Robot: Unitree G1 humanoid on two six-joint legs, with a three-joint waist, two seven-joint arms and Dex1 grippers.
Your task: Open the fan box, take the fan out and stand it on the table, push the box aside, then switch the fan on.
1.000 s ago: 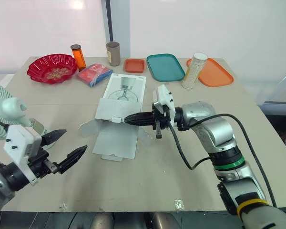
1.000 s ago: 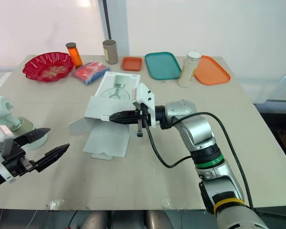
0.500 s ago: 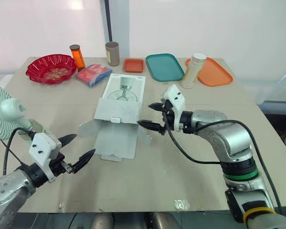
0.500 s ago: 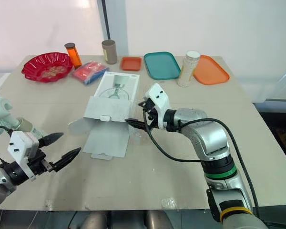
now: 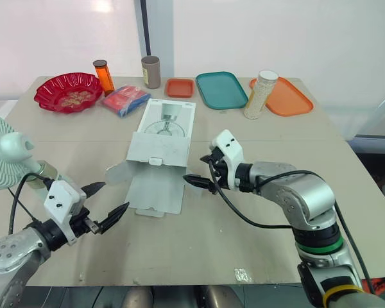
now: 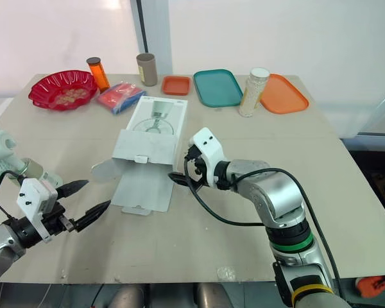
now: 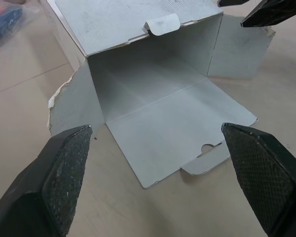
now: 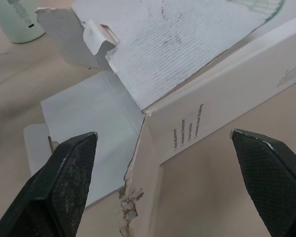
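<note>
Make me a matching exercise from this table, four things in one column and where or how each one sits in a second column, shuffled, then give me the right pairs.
Things
1. fan box
2. fan
3. teal tray
4. red bowl

Places
A. far left corner of the table
B. lying flat mid-table, end flaps open
C. standing at the table's left edge
D. far side, next to the small orange tray

Pairs: 1-B, 2-C, 3-D, 4-A
</note>
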